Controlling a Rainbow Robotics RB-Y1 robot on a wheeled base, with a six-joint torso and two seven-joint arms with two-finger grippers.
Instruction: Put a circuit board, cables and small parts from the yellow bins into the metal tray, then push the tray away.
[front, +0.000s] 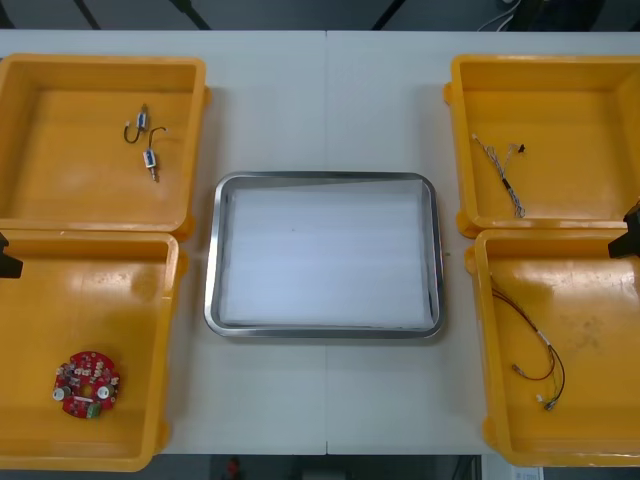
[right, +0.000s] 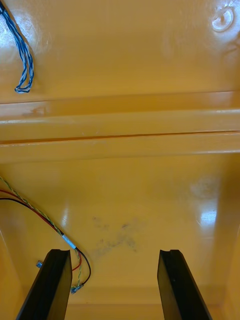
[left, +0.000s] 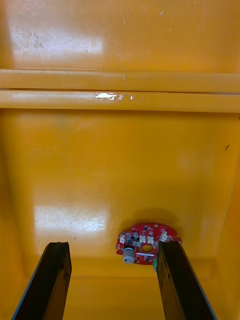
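Observation:
A round red circuit board (front: 87, 384) lies in the near left yellow bin (front: 90, 300). Two small metal parts (front: 146, 140) lie in the far left bin (front: 60, 170). A twisted blue and white cable (front: 503, 176) is in the far right bin (front: 575, 150), and a red and yellow cable (front: 535, 350) in the near right bin (front: 595, 330). The metal tray (front: 213, 250), white inside, holds nothing. My left gripper (left: 114, 282) hangs open over the near left bin, the circuit board (left: 145, 243) just beyond one finger. My right gripper (right: 114, 285) hangs open over the near right bin, beside the red and yellow cable (right: 47, 217).
The bins stand in pairs at both sides of the table, with the tray between them. Bare table (front: 325, 110) lies beyond the tray up to the far edge. The rims between paired bins (right: 120, 125) rise ahead of each gripper.

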